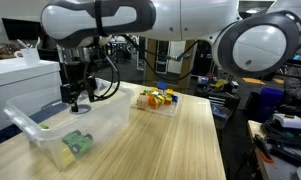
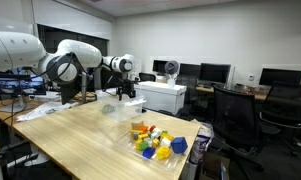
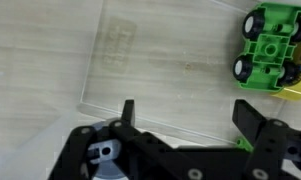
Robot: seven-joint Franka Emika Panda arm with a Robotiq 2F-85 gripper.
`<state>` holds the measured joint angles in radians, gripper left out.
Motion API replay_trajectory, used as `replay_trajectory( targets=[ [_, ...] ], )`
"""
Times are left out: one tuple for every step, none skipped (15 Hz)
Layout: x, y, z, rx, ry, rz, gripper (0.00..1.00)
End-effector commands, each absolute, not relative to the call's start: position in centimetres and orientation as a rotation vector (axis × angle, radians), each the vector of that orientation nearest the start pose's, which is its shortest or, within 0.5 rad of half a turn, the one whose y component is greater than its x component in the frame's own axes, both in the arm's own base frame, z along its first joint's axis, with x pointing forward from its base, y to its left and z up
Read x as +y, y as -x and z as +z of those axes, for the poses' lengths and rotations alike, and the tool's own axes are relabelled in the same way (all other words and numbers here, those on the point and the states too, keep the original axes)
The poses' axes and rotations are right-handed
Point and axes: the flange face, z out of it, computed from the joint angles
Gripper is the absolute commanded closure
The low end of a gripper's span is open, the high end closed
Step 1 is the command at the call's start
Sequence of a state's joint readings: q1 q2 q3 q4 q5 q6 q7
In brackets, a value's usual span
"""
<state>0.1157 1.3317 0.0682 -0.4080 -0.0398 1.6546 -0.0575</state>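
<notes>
My gripper is open and empty, hovering over a clear plastic bin on the wooden table. It also shows above the bin in both exterior views. A green toy car with black wheels lies inside the bin at the right of the wrist view, beside something yellow. In an exterior view the green toy sits in the near end of the bin. The bin floor under my fingers is bare.
A shallow clear tray holding several coloured toy blocks sits further along the table, also in the exterior view. Office chairs, desks and monitors stand behind. The table edge is to the right.
</notes>
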Motion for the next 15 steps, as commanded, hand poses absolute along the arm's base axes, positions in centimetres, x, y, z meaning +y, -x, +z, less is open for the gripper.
replay_trajectory(
  targets=[
    [9.8,-78.6,24.0,-0.427,3.08,0.203,0.0],
    [9.9,-78.5,24.0,-0.465,3.065,0.211,0.0],
    [9.9,-78.5,24.0,-0.488,3.068,0.22,0.0],
    [9.9,-77.9,23.7,-0.503,3.066,0.293,0.0],
    [9.9,-77.6,23.6,-0.501,3.064,0.336,0.0],
    [9.9,-77.1,23.5,-0.522,3.068,0.397,0.0],
    [9.8,-76.9,23.5,-0.548,3.068,0.418,0.0],
    [9.8,-76.8,23.5,-0.574,3.07,0.436,0.0],
    [9.7,-76.8,23.5,-0.61,3.072,0.442,0.0],
    [9.5,-76.8,23.5,-0.629,3.078,0.441,0.0],
    [9.4,-77.1,23.1,-0.637,3.101,0.418,0.0],
    [9.2,-77.3,22.0,-0.618,3.136,0.406,0.0],
    [9.2,-77.3,21.1,-0.612,3.159,0.406,0.0],
    [9.4,-77.3,20.1,-0.617,3.167,0.399,0.0],
    [9.6,-77.3,18.8,-0.614,3.169,0.39,0.0]
  ],
)
